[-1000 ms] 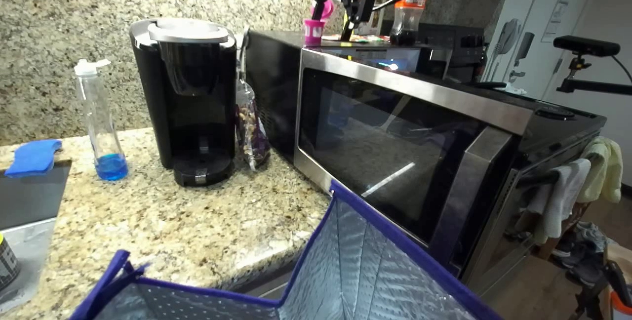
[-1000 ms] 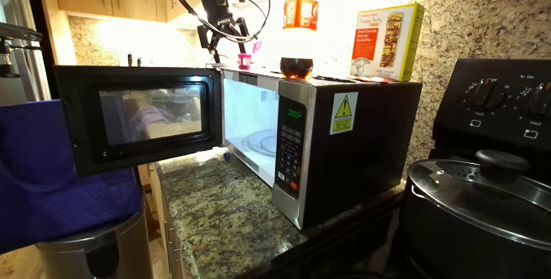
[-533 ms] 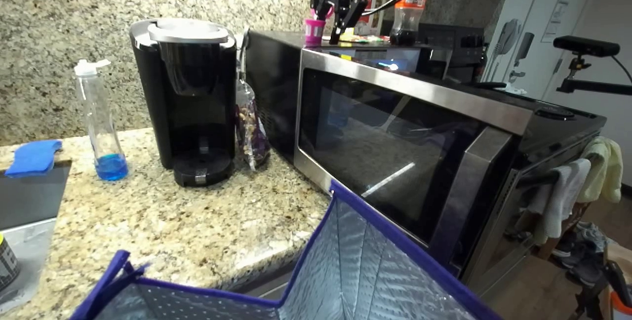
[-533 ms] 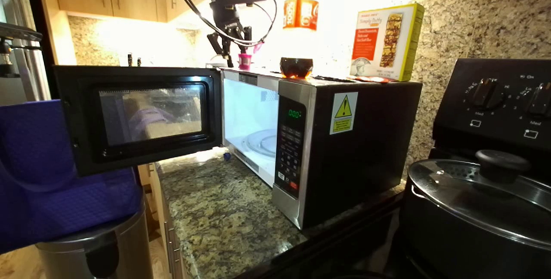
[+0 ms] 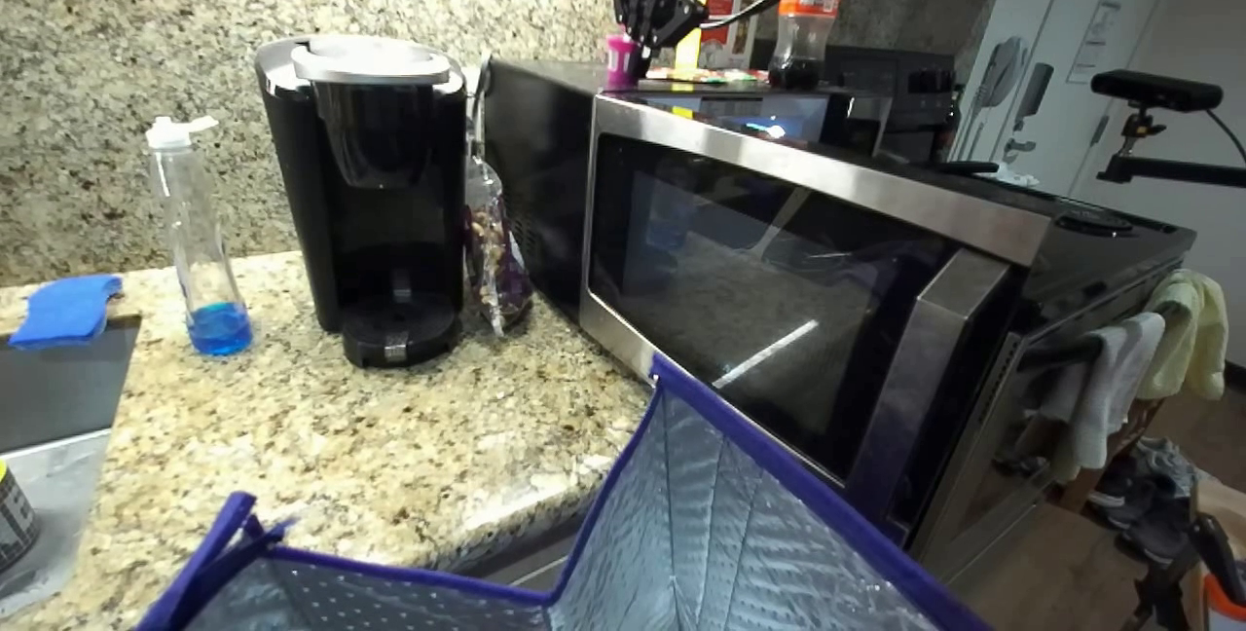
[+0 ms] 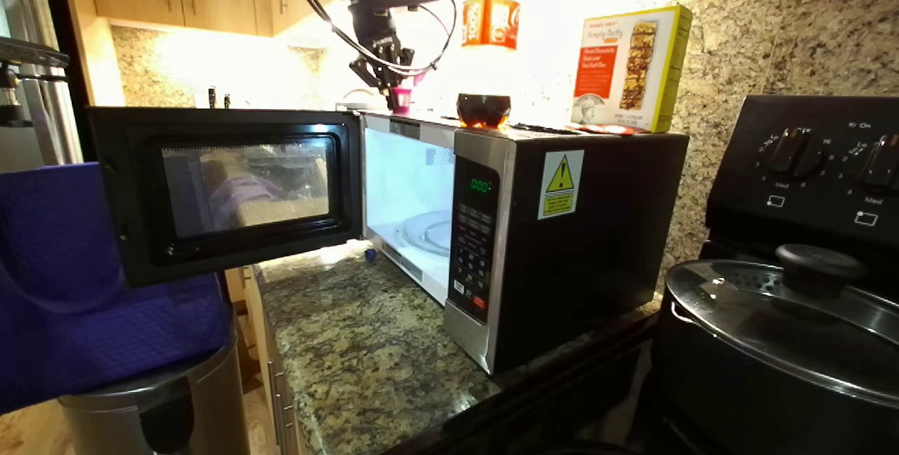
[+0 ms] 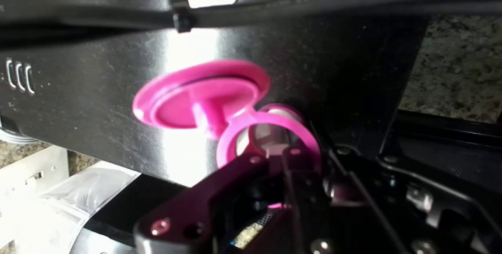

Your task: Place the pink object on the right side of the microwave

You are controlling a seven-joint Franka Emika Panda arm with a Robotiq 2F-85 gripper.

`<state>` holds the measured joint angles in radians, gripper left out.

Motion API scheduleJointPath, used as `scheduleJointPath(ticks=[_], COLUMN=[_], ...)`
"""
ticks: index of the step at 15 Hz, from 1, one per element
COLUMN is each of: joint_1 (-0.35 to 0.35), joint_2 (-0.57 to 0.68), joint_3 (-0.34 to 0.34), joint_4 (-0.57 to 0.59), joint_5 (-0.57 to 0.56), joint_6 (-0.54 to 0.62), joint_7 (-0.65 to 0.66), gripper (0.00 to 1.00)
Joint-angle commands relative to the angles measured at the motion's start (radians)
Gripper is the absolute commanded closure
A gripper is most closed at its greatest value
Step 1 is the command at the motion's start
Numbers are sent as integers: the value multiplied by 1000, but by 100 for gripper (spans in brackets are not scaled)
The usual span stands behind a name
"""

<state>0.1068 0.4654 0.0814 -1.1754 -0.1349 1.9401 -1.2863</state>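
Observation:
The pink object [image 5: 619, 58], a small cup with a flipped-back lid, stands on top of the microwave [image 6: 583, 244] near its front edge. My gripper [image 5: 635, 55] has come down over the cup and is shut on its wall. In the wrist view, one finger reaches down inside the pink object's ring [image 7: 270, 118], while the other is against the outside. The open lid leans away from the fingers. The fingertip inside the cup is hidden in both exterior views. The microwave's door [image 6: 232, 195] hangs open, and its lit interior shows.
A bottle with an orange label [image 5: 810, 3] and a snack bar box [image 6: 625, 69] also stand on the microwave. Beside it is a black coffee maker [image 5: 375, 193]. A blue lined bag [image 5: 711, 495] lies below the open door. A lidded pot [image 6: 772, 357] sits on the stove.
The gripper has moved down to the pink object, and its fingers have gone from wide apart to shut on the cup's wall. The cup has shifted very slightly.

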Motion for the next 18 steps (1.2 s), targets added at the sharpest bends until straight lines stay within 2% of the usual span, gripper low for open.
scheduleJointPath(ticks=[1, 7, 12, 18], joint_1=[-1, 40, 78, 44], joint_2=[17, -13, -116, -334], joint_3=[7, 8, -20, -52], joint_4=[38, 27, -97, -392], joint_5=[-3, -54, -104, -38], joint_6=[-19, -28, 5, 50], joint_7=[-49, -95, 64, 359], gripper=[91, 91, 91, 91])
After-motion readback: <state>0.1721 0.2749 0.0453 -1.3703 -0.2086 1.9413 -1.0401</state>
